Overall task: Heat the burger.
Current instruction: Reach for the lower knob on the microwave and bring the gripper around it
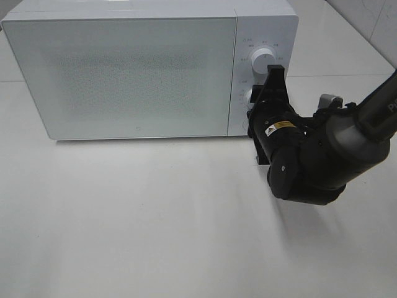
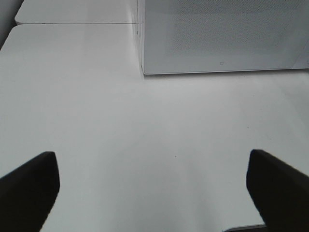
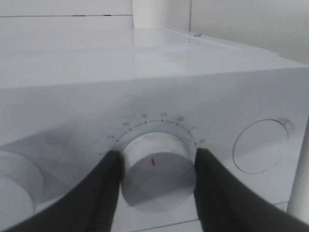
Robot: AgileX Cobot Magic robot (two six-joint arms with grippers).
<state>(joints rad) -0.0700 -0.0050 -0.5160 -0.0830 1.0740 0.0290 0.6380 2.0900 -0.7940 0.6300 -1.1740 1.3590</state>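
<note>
Black right tool [image 3: 158, 159], round white dial [image 3: 157, 178] clamped

We see a microwave [image 1: 142, 68] with a smooth white shell, faintly glossy on top. Its door [image 1: 124, 74] has a frosted face with a fine speckled grain. Its dial [image 3: 157, 179] looks like smooth white plastic with a dull satin finish. The table [image 1: 155, 230] is smooth, white and matt. The right end effector [image 3: 158, 158] has matt black fingers [image 3: 101, 193], and the left end effector [image 2: 152, 188] looks alike. The right arm's casing [image 1: 322, 161] is dark, slightly shiny.
</note>
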